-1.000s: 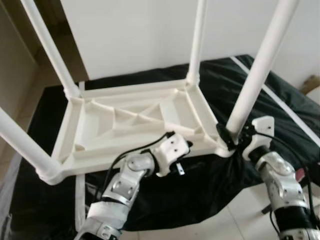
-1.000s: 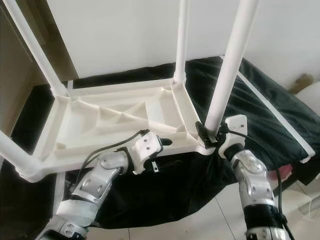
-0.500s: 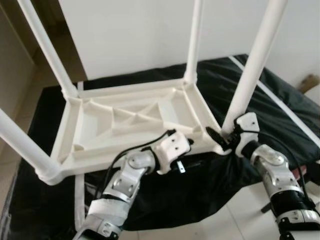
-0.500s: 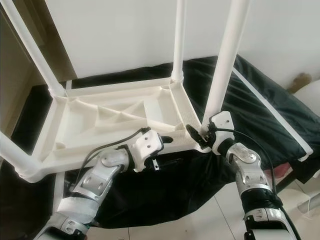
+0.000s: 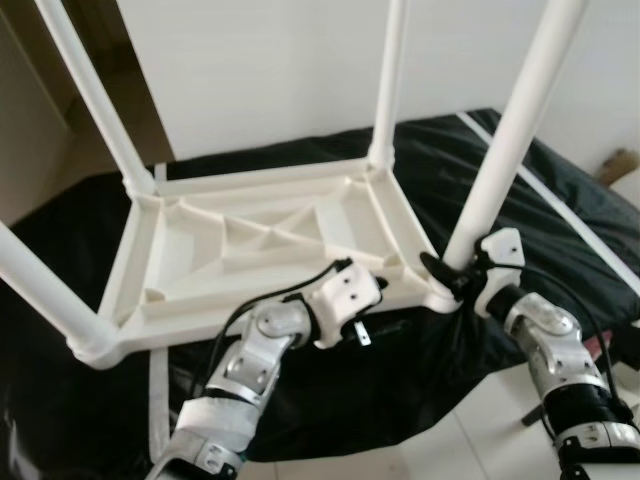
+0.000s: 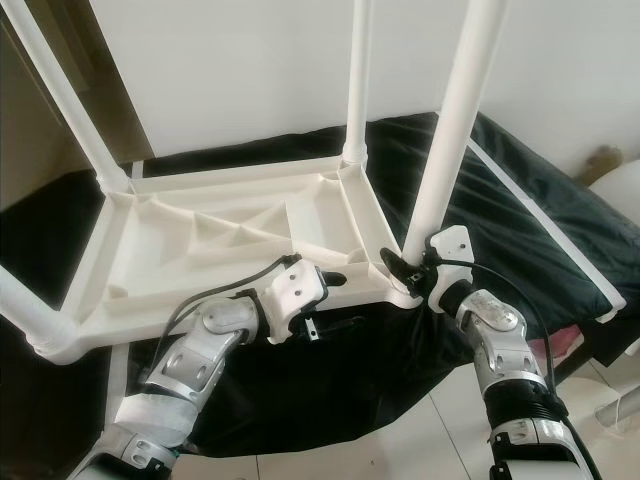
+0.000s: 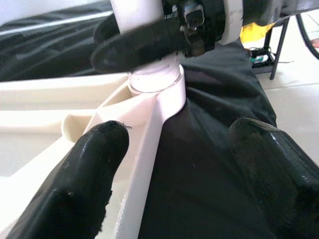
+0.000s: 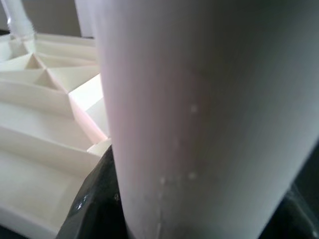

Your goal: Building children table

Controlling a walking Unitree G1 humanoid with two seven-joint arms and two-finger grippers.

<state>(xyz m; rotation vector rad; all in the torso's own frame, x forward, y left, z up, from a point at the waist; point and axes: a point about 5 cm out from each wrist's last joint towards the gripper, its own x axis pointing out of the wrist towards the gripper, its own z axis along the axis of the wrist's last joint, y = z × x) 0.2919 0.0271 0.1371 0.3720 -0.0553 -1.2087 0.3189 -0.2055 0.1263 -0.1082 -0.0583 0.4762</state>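
A white plastic children's table (image 5: 250,235) lies upside down on a black cloth, with its four legs pointing up. My right gripper (image 5: 445,272) is shut on the base of the near-right leg (image 5: 505,140), just above its corner socket. The right wrist view shows that leg (image 8: 189,114) up close, with black fingers on both sides of it. My left gripper (image 7: 174,149) is open at the table's near rim (image 7: 149,144), close to that same corner. One finger (image 7: 94,164) is inside the frame and the other (image 7: 269,154) is outside, over the cloth.
The black cloth (image 5: 560,200) covers a low platform and hangs down over its front edge. A white wall stands behind it. Pale tiled floor (image 5: 470,440) lies at the near right. A pink object (image 6: 565,345) sits by the right arm.
My right gripper has shifted left around the base of the near-right leg, and its wrist has turned. The leg swayed a little. The left gripper has stayed put.
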